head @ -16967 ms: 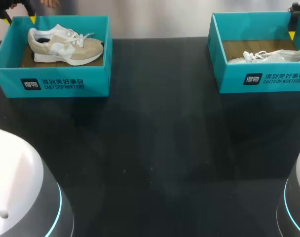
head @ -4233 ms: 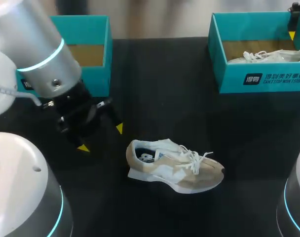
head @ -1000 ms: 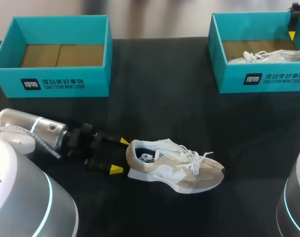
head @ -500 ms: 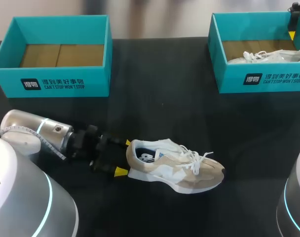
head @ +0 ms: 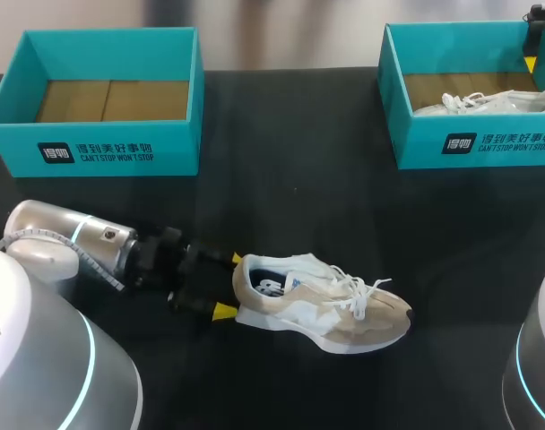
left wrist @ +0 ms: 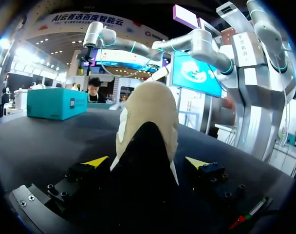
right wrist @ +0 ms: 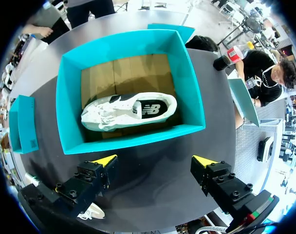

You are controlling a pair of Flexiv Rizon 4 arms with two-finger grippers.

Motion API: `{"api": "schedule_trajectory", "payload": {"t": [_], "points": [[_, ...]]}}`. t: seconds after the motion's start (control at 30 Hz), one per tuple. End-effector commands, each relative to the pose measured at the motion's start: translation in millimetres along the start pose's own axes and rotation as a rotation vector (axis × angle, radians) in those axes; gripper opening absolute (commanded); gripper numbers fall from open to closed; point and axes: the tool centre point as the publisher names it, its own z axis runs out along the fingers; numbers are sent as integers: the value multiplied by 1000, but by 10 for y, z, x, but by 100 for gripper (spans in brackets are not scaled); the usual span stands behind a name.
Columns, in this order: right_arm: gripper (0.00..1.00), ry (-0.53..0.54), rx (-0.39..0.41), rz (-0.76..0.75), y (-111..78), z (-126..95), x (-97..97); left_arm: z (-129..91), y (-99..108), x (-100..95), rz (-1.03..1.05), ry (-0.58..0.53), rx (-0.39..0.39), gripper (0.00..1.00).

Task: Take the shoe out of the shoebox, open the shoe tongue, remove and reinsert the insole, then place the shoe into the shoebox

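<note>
The black table (head: 281, 215) carried two teal shoeboxes at its far edge. The left shoebox (head: 102, 148) held only its brown cardboard floor. The right shoebox (head: 474, 143) held a white shoe (head: 488, 101) standing on its sole.

The left arm (head: 66, 242) lay low across the near left of the table, pointing toward the middle. The beige shoe (head: 322, 305) stood upright on its sole near the table's middle front, well apart from both boxes, with its heel toward the arm and its toe pointing away.

The left gripper (head: 231, 285) was spread wide. The shoe's heel sat between its yellow tips, one on each side, with neither clearly pressing the shoe.

The right gripper (right wrist: 153, 161) hung above the right shoebox, fingers wide apart and holding nothing.
</note>
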Motion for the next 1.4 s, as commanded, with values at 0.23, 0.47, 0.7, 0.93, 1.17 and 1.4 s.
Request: {"api": "schedule_trajectory", "payload": {"t": [0.23, 0.47, 0.7, 0.93, 1.17, 1.4], "points": [[100, -1, -1, 0, -4, -2, -1, -111, -14, -24, 3, -21, -6, 100], [100, -1, -1, 0, -4, -2, -1, 5, -21, -48, 18, 25, -19, 100], [100, -1, -1, 0, -4, -2, -1, 63, -12, -68, 34, 68, -22, 100], [100, -1, -1, 0, -4, -2, -1, 116, 6, -100, 35, 97, -31, 100], [100, -1, -1, 0, -4, -2, -1, 177, 15, -93, 28, 126, -26, 100], [100, -1, -1, 0, -4, -2, -1, 234, 15, -59, 30, 153, -29, 100]]}}
